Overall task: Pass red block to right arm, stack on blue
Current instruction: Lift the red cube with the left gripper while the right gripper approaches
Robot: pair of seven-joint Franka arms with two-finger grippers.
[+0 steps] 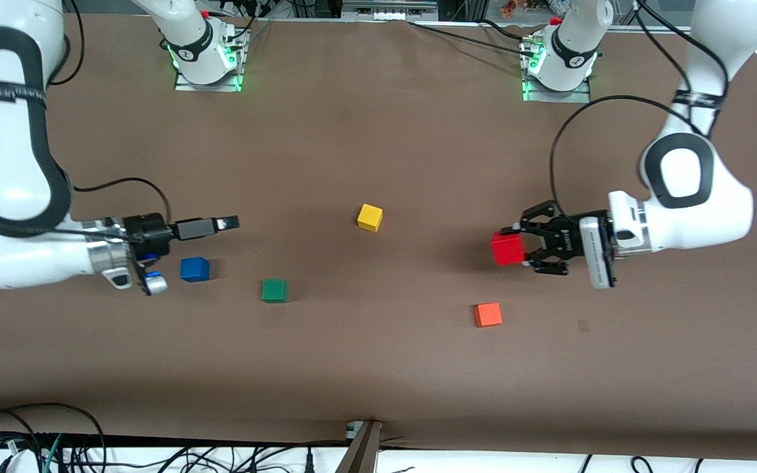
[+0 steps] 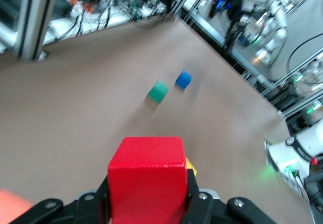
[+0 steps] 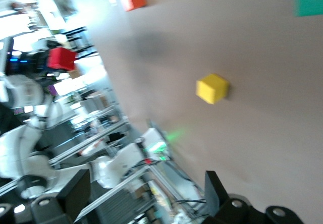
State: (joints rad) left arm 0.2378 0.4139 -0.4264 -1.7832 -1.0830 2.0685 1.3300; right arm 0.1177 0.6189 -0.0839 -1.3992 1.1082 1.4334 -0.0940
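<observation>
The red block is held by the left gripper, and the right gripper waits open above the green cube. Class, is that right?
Not quite. The left gripper does hold the red block, but the front view shows the open right gripper near the blue cube, not above the green cube.

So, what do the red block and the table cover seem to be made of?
Red block: probably painted wood or hard plastic; flat matte faces, crisp edges, no dent under the left gripper's fingers. Table cover: likely brown paper or fabric; mostly dull, with a soft sheen.
</observation>
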